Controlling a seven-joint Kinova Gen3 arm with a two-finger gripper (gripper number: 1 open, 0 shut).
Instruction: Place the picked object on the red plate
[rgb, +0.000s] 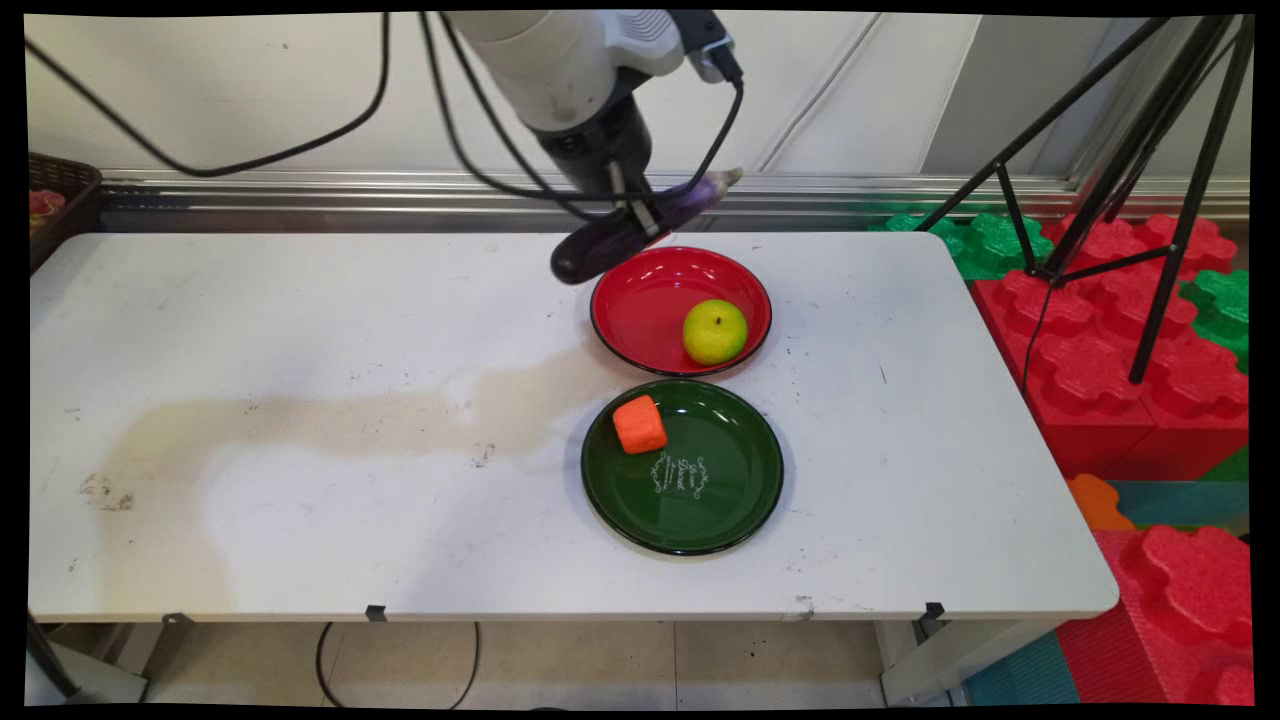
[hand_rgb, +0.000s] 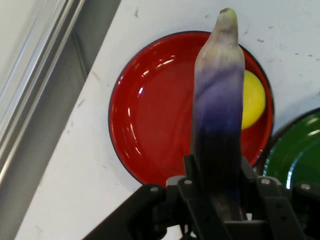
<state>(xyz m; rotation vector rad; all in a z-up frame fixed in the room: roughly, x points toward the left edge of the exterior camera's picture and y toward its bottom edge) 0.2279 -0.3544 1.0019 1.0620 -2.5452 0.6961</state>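
Nearest the camera, on my white surface (rgb: 300, 520), sits the green plate (rgb: 700, 500) with 1 orange block (rgb: 640, 424) at its rim. Just behind lies the red plate (rgb: 640, 310), carrying a yellow-green apple (rgb: 715, 331). My hand (rgb: 640, 212) hangs above that red plate's far edge, clenched around a purple eggplant (hand_rgb: 218, 100), lifted clear of everything, pale stem tilted upward.

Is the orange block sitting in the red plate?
No. The orange block lies in the green plate; the red plate holds only the yellow-green apple.
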